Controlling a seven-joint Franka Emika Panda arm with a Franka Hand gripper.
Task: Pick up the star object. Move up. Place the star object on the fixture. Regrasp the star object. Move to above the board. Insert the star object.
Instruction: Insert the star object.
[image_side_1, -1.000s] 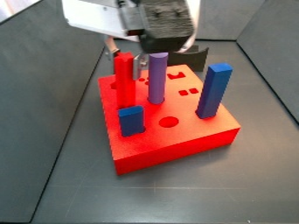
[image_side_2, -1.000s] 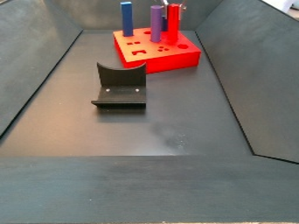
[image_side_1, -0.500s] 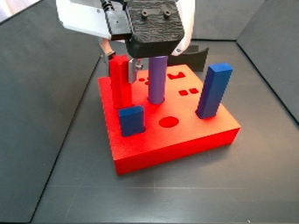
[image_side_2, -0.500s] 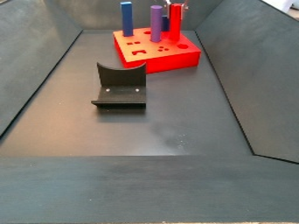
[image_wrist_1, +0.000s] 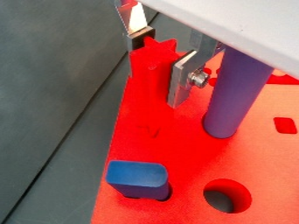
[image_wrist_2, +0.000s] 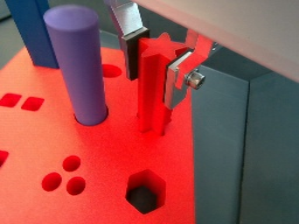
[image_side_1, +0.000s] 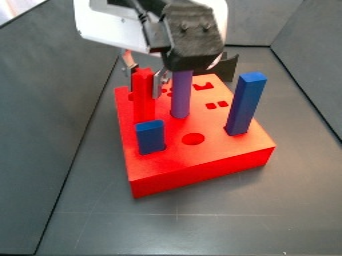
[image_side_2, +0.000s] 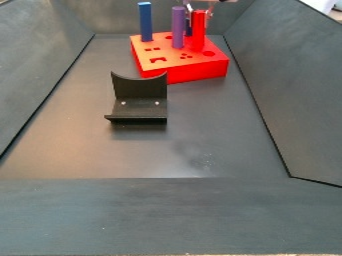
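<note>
The red star object (image_wrist_2: 152, 87) stands upright in the red board (image_wrist_2: 105, 166), its lower end in a slot near the board's edge. It also shows in a wrist view (image_wrist_1: 156, 74) and in both side views (image_side_1: 142, 88) (image_side_2: 197, 25). My gripper (image_wrist_2: 155, 66) is right above the board with the two fingers on either side of the star's top, the dark pad and the silver plate pressed against it. The gripper (image_wrist_1: 162, 59) looks shut on the star. In a side view the gripper (image_side_1: 140, 68) hangs over the board's rear left part.
A purple cylinder (image_side_1: 179, 90), a tall blue post (image_side_1: 245, 103) and a short blue block (image_side_1: 148, 137) stand in the board (image_side_1: 201, 160). A round hole (image_wrist_1: 228, 195) and a hexagonal hole (image_wrist_2: 145, 191) are open. The fixture (image_side_2: 138, 98) stands on the floor in front of the board (image_side_2: 201, 68).
The star has gone lower into the board with the gripper still around its top. The gripper body has shifted slightly above it.
</note>
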